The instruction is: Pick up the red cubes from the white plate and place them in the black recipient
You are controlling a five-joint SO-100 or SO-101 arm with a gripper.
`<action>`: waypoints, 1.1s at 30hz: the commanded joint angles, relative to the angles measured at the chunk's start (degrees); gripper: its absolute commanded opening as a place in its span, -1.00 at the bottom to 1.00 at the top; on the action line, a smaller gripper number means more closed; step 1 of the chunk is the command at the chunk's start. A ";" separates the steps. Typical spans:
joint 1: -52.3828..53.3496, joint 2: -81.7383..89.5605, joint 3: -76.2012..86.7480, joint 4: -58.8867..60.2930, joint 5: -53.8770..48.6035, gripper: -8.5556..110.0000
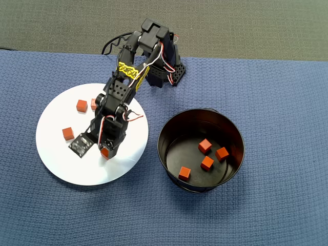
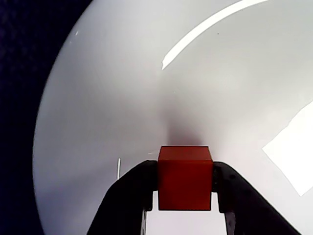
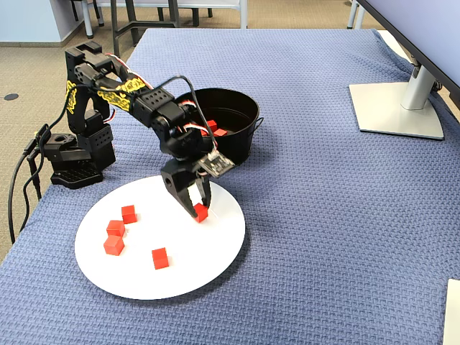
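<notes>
My gripper is shut on one red cube, its black fingers pressing the cube's two sides. In the overhead view the gripper is low over the right part of the white plate; whether the held cube touches the plate I cannot tell. Several more red cubes lie loose on the plate's left half. The black recipient stands to the plate's right with several red cubes inside it.
Everything rests on a blue woven cloth. The arm's base stands behind the plate, at the left of the fixed view. A monitor stand sits far right there. In the overhead view the arm hides part of a cube.
</notes>
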 commanded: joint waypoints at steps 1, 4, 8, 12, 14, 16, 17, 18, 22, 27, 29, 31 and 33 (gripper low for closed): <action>-0.44 14.15 2.11 0.79 8.44 -0.86; -0.53 24.79 4.13 5.27 17.05 -0.86; -4.04 35.68 2.11 14.24 31.38 -0.86; -13.10 42.98 -0.53 20.04 45.62 -0.86; -19.42 44.03 -1.49 21.62 51.42 -0.86; -25.84 43.68 -1.41 20.65 57.04 -0.86; -29.00 42.89 -0.88 19.51 59.68 -0.86; -32.34 41.84 -0.44 18.90 61.52 -0.79; -45.26 36.65 -0.53 22.68 58.10 -0.02; -28.12 34.37 -7.21 23.99 49.48 -0.08; -19.60 33.84 -4.75 21.88 42.01 -0.14; -11.34 33.66 -2.11 18.37 35.42 -0.16; -4.13 32.34 -1.14 15.73 30.32 -0.16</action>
